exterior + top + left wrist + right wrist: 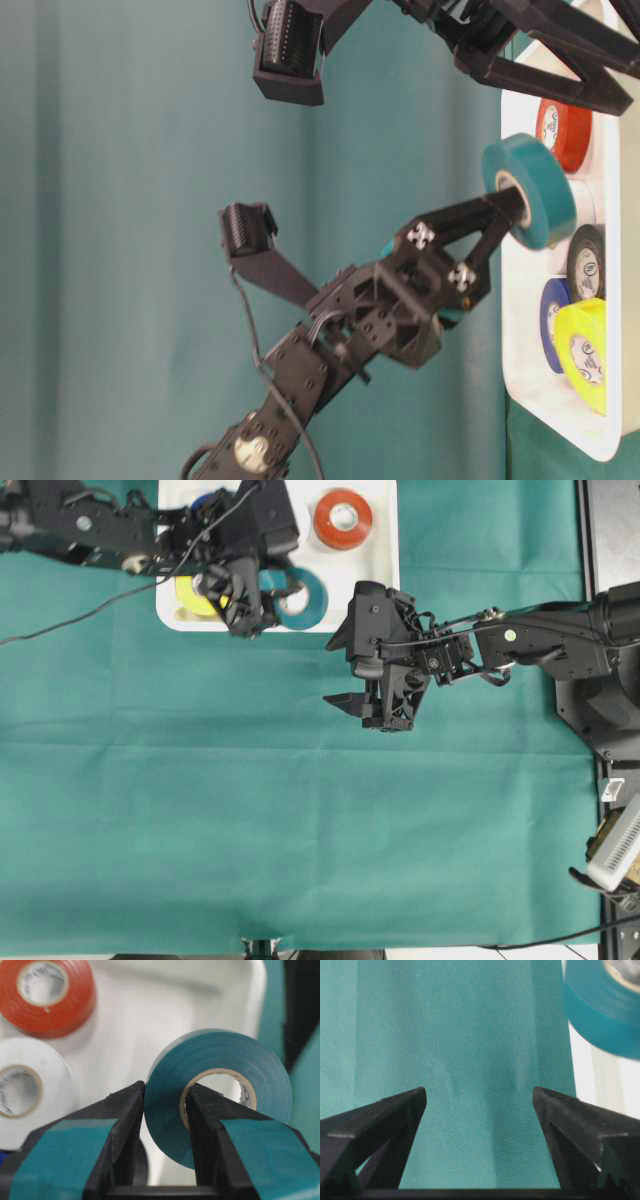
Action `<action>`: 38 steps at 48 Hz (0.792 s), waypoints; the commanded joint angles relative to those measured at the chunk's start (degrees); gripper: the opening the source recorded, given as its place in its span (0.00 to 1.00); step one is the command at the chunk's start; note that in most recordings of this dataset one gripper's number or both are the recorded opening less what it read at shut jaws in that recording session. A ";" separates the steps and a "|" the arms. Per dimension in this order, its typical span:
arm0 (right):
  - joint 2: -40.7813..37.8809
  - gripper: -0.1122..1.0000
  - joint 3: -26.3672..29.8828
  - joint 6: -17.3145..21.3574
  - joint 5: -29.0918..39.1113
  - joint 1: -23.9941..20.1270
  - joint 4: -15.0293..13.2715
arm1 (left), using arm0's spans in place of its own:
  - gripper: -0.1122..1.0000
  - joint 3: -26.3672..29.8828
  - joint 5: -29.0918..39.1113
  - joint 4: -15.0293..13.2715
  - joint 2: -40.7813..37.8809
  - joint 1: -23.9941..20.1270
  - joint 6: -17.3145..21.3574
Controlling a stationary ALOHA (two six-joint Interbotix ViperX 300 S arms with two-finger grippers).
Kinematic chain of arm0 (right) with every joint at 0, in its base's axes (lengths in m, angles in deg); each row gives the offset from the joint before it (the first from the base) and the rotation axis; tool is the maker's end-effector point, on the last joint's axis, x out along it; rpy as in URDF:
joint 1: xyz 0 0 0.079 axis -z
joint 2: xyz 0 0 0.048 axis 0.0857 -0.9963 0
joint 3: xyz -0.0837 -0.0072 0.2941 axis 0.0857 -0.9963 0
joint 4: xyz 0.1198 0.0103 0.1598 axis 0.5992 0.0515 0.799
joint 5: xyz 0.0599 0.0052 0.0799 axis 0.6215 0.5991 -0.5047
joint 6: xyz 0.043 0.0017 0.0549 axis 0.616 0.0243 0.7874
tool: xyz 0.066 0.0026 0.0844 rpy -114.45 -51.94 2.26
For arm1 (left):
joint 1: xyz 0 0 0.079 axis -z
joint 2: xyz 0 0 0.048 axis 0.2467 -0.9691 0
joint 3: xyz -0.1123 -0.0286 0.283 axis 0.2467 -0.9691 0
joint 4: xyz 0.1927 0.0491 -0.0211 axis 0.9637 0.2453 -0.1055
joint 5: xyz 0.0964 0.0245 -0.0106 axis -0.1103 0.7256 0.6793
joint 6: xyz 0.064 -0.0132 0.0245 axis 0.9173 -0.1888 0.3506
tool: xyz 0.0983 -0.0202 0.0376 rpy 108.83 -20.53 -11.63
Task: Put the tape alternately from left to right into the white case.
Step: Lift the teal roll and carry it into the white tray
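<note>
The white case (385,540) lies at the top of the overhead view. A red-orange roll (343,518), a yellow roll (193,598) and a blue roll (205,502) lie in it. A white roll (25,1090) and a black roll (588,262) lie there too. My left gripper (165,1091) is shut on the teal roll (220,1052), one finger in its core and one outside. It holds the roll (530,190) nearly flat just above the case's near edge. My right gripper (375,712) hangs open and empty over the green cloth, in front of the case.
Green cloth (300,810) covers the table. The right arm (540,640) reaches in from the right edge. A cable (60,620) trails from the left arm over the cloth. A metal frame (610,530) borders the right side.
</note>
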 commanded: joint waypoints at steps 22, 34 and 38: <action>0.62 0.76 0.88 -0.09 -0.44 -0.18 -0.09 | 0.32 4.57 -2.90 0.18 -3.08 -3.08 0.26; 0.62 0.76 0.97 -0.09 -0.44 -0.18 -0.09 | 0.32 4.22 -2.90 0.09 -3.25 -3.08 5.36; 0.62 0.76 0.97 -0.09 -0.44 -0.18 -0.09 | 0.36 4.31 -2.90 0.09 -3.25 -3.08 5.54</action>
